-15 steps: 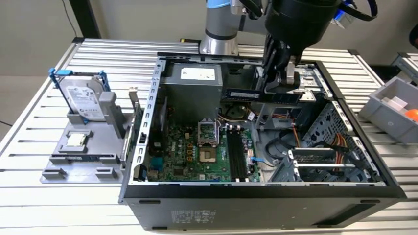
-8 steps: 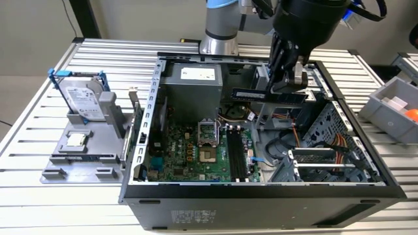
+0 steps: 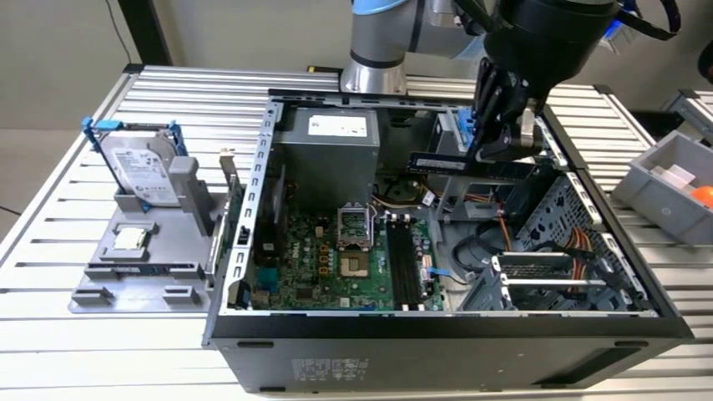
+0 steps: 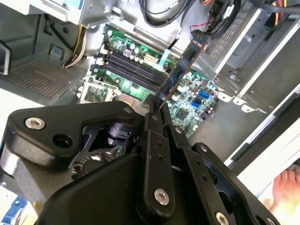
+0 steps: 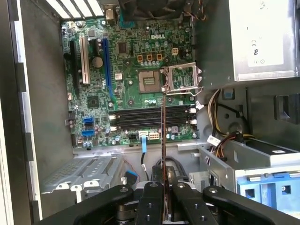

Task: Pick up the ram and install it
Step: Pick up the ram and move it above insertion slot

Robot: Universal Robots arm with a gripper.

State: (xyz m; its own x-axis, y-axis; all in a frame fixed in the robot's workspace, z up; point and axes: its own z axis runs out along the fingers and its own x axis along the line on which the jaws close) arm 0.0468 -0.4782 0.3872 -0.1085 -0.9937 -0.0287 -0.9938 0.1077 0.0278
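At the near edge of the table (image 3: 67,359) stands the open computer case (image 3: 446,351), and its rim fences the working space on every side. Beside it, toward the table's edge on the exterior view's left, a grey stand (image 3: 145,271) carries an upright hard drive (image 3: 145,171) and a small square chip (image 3: 130,240).

On the case floor the motherboard (image 3: 323,259) lies flat. Its black memory slots (image 3: 403,263) run side by side along the board's edge on the exterior view's right, just beside the drive cage (image 3: 563,213) and some orange cables (image 3: 573,251).

Above that cage, well clear of the board, we find the gripper (image 3: 507,154) clamped on the ram (image 3: 452,163), holding it near its middle. The stick hangs level in the air, apart from the slots, with one end toward the exterior view's left.

In the first wrist view we see the ram edge-on as a thin line crossing the slots, with the processor socket (image 5: 180,79) just past them.

The power supply (image 3: 329,146) fills the case's far corner behind the board. The arm (image 3: 379,42) rises beyond the far wall. A grey bin (image 3: 669,192) sits near the table's far edge on the exterior view's right.
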